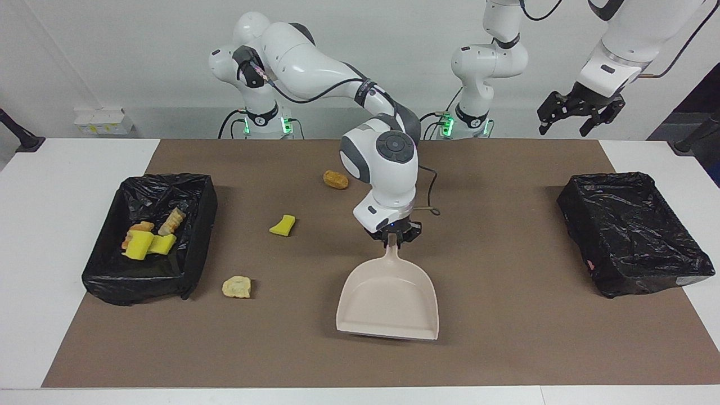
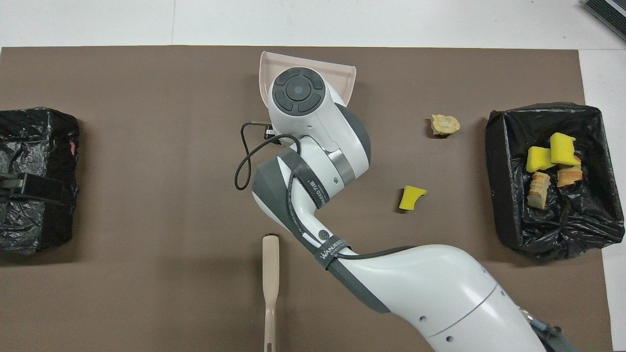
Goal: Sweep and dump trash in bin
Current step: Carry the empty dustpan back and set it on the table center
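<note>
Right gripper [image 1: 392, 236] fingers were pinched on dustpan [image 1: 388, 304] handle, pan held above desk; left gripper [image 1: 579, 115] waited, fingers spread.

1 high camera faces the robots across the table [image 1: 34, 236], taking in its whole width. The other looks steeply down from above their end. Both share the brown mat [image 2: 146, 205].

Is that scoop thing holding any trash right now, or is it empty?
Empty. The dustpan is held above the mat, its tray bare in the facing view. The right gripper is at its handle. Three pieces of trash lie loose on the mat.
</note>
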`<action>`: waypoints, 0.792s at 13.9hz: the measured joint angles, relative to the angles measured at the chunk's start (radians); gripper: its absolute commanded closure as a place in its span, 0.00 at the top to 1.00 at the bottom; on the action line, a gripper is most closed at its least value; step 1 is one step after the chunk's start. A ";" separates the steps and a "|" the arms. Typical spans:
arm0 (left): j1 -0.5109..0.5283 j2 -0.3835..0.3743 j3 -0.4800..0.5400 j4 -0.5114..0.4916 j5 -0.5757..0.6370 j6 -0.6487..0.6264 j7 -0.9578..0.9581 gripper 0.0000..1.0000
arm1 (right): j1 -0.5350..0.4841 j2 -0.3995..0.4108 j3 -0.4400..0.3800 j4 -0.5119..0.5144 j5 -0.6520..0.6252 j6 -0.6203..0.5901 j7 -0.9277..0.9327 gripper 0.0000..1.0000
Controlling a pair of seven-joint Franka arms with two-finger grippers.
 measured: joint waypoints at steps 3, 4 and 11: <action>0.000 0.000 0.000 0.000 0.000 0.000 0.000 1.00 | 0.012 0.020 0.031 0.002 0.001 0.000 0.004 0.00; 0.000 0.000 0.000 0.000 0.000 0.000 0.000 1.00 | 0.018 0.026 0.031 0.003 0.001 0.000 0.004 0.00; 0.000 0.000 0.000 -0.001 0.000 0.000 0.000 1.00 | 0.049 0.045 0.027 0.003 -0.002 -0.004 -0.041 0.53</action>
